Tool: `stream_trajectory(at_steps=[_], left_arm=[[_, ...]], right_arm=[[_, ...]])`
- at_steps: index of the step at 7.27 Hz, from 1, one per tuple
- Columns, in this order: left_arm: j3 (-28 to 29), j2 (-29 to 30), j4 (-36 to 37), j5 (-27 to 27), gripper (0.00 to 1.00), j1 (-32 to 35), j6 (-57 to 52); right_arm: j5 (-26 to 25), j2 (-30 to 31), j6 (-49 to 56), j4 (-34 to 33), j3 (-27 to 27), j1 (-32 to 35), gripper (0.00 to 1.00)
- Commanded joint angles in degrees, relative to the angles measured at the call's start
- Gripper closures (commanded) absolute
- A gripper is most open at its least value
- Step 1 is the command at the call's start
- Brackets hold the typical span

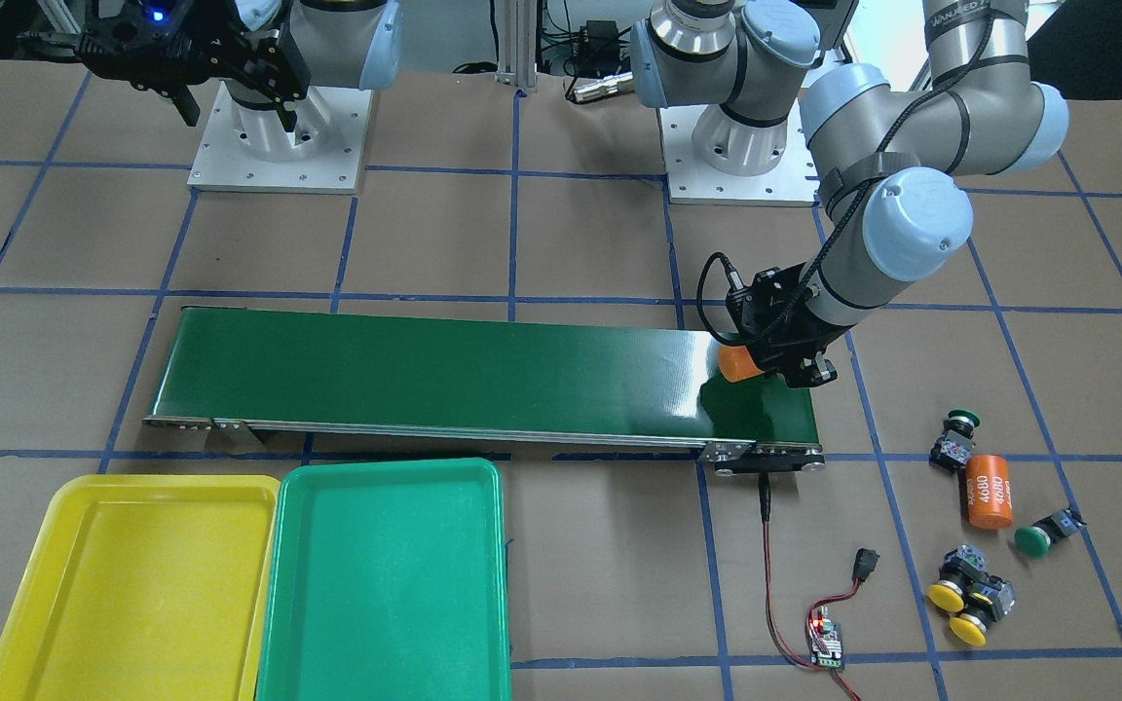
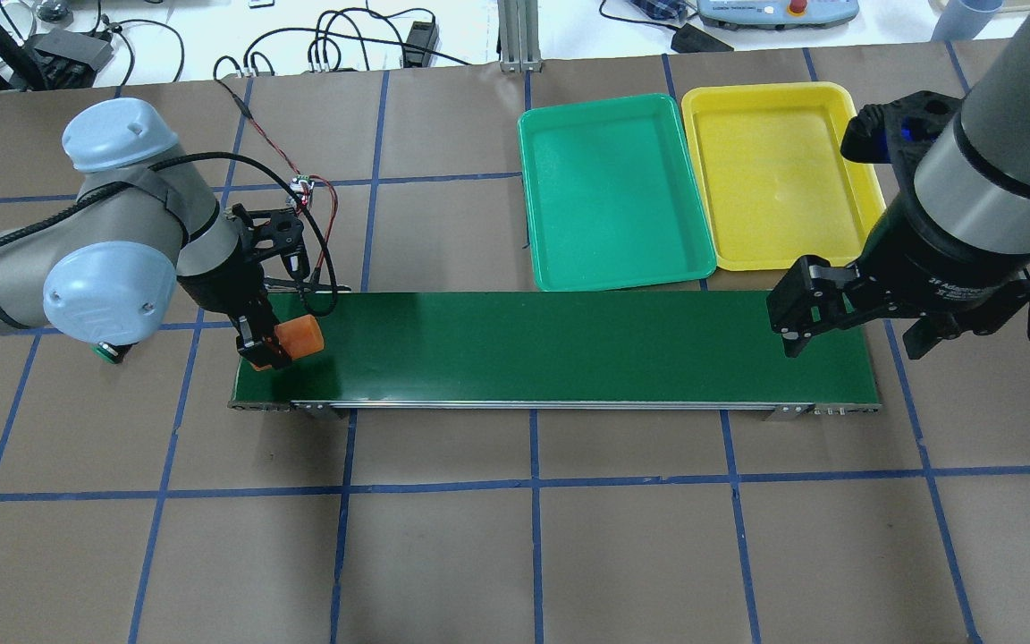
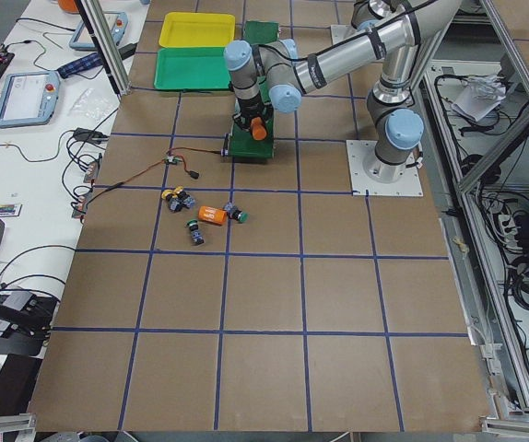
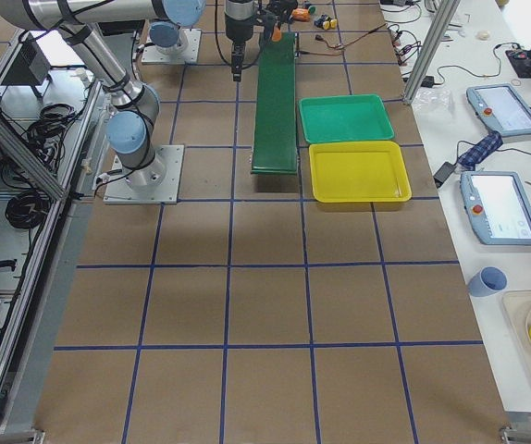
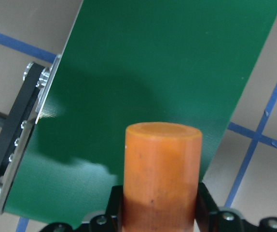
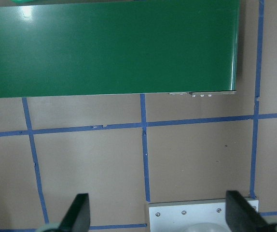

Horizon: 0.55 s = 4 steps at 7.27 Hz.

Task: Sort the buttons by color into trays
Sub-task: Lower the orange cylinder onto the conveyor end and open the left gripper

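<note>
Worktop [image 1: 561,234]: brown paper ruled in blue tape, with a long dark-green belt [image 1: 425,360] lying across its middle.
Left tool [image 1: 787,368]: clenched on an orange cylinder [image 1: 738,362], which it holds sideways just above the belt's end. I judge it means to lay the cylinder there for the belt to carry, though this is no button.
Right tool [image 1: 238,109]: released, fingers spread wide, raised near the belt's other end, probably to meet whatever arrives.
Buttons: two green buttons [image 1: 1038,538] and two yellow buttons [image 1: 951,592] lie loose past the belt's end, well apart from the left tool, with a second cylinder [image 1: 988,492] between the green ones.
Trays: the yellow tray [image 1: 162,482] and green tray [image 1: 386,468] sit side by side across the belt from the right tool, with no button in either.
</note>
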<state>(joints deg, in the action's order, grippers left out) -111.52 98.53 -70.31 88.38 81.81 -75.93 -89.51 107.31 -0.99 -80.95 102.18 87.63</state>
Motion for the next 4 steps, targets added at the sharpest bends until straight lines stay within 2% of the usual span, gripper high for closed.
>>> stream_trajectory(at_steps=[1,3,4], left_arm=[[0.07,0.96,1.93,-1.37,0.00,0.02,4.10],[3.48,0.18,1.59,-0.76,0.00,0.02,3.77],[7.59,0.96,0.02,-0.58,0.00,-1.37,3.16]], right_arm=[[0.04,0.01,-0.07,0.00,0.03,0.00,0.00],[-0.05,0.01,0.02,0.00,0.12,0.00,0.00],[-0.14,0.01,0.19,0.00,0.21,0.00,0.00]])
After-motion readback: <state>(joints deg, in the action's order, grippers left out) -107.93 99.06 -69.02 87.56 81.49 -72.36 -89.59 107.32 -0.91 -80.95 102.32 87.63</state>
